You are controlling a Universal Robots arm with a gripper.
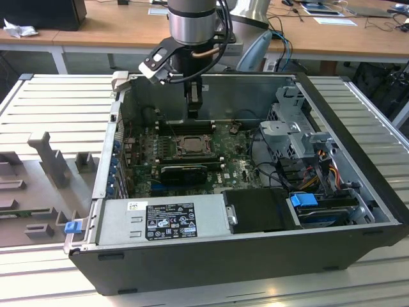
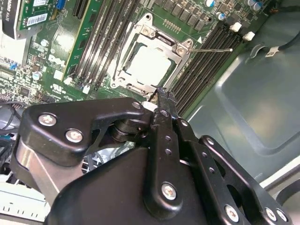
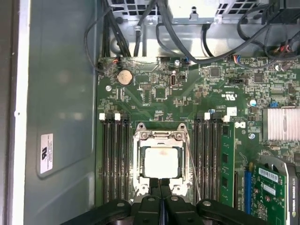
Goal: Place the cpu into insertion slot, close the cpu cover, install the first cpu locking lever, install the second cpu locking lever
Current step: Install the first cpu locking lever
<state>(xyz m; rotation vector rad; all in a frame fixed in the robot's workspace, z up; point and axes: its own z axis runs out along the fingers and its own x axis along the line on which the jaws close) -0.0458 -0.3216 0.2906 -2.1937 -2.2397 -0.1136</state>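
Hardware crowds the open dark-grey computer case (image 1: 243, 265), which lies on its side on a ribbed pale metal table (image 1: 51, 115). Inside it, the exterior view shows a silver box-shaped power supply with a printed label (image 1: 160, 220) along the near wall. A grey sheet-metal drive cage (image 1: 291, 128) with bundled cables sits toward that view's right. The green circuit board (image 3: 154, 93) covers the floor between them.

On that board sits the square metal-rimmed insertion slot (image 1: 191, 146). It holds the flat square cpu with its pale silver top (image 3: 161, 161), lying level in the recess. The thin silver window-cut cpu cover (image 3: 161, 139) lies flat down over the chip and frames its edges, which also shows in the second wrist view (image 2: 174, 60). A thin steel wire locking lever (image 3: 193, 166) slants away from the frame's side, out over the neighbouring slots. Long narrow black memory slots (image 3: 115, 159) flank the socket on both sides. A green expansion card with a blue connector (image 3: 265, 187) stands beyond one bank.

The black two-fingered gripper (image 3: 160, 185) hangs well above the socket's edge, its fingers pressed together with nothing between them. It appears the same in the second wrist view (image 2: 161, 93) and partway down inside the case in the exterior view (image 1: 193, 105). The tips do not touch the cover.
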